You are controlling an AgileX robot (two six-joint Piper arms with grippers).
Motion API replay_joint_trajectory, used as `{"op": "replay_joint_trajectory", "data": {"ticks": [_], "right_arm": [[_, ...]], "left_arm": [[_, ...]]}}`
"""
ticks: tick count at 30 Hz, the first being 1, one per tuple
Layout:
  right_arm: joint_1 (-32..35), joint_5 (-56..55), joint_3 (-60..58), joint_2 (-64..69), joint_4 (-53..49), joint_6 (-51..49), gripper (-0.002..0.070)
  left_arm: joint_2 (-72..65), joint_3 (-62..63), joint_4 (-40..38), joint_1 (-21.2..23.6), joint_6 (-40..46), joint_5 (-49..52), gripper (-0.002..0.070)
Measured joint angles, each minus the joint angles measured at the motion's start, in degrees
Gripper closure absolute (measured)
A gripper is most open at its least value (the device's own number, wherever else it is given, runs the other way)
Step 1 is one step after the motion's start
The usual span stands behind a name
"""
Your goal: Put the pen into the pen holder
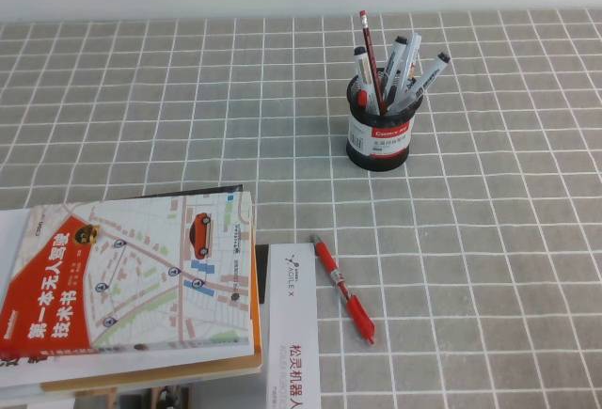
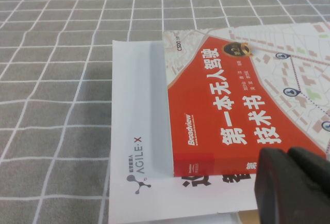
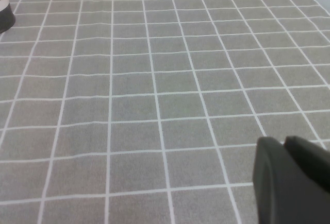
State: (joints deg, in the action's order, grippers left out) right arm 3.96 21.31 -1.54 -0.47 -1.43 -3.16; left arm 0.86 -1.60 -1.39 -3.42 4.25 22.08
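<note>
Nothing done yet — red plastic click pen [image 1: 343,289] lying flat on the grey checked tablecloth [image 1: 489,240], just beside the white booklet [image 1: 293,334], well apart from the black round pen holder [image 1: 380,136]. Left gripper [image 2: 291,185] raised over the red-covered book [image 2: 242,116], right gripper [image 3: 291,175] over bare cloth — spread of either, cannot tell. Grasp, carry, drop all remaining.

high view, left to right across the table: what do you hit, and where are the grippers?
Book with the map cover → white AgileX booklet → red pen → pen holder. The left gripper hangs over the book, the right gripper over bare tablecloth.
</note>
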Motion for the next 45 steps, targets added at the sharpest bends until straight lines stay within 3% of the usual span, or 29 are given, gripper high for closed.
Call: {"op": "replay_joint_trajectory", "data": {"ticks": [30,33,40,45], "right_arm": [[-1.2,-0.6,0.0,0.0,-1.8,0.0,0.0689],[-1.2,-4.0,0.0,0.0,9.5,0.0,0.0689],[-1.2,-10.4,0.0,0.0,56.6,-0.1,0.0689],[-1.2,-11.5,0.0,0.0,65.9,7.5,0.0689]], "left_arm": [[0.0,0.0,0.0,0.0,0.0,0.0,0.0678],[0.0,0.0,0.0,0.0,0.0,0.0,0.0678],[0.0,0.0,0.0,0.0,0.0,0.0,0.0678],[0.0,0.0,0.0,0.0,0.0,0.0,0.0678]]}}
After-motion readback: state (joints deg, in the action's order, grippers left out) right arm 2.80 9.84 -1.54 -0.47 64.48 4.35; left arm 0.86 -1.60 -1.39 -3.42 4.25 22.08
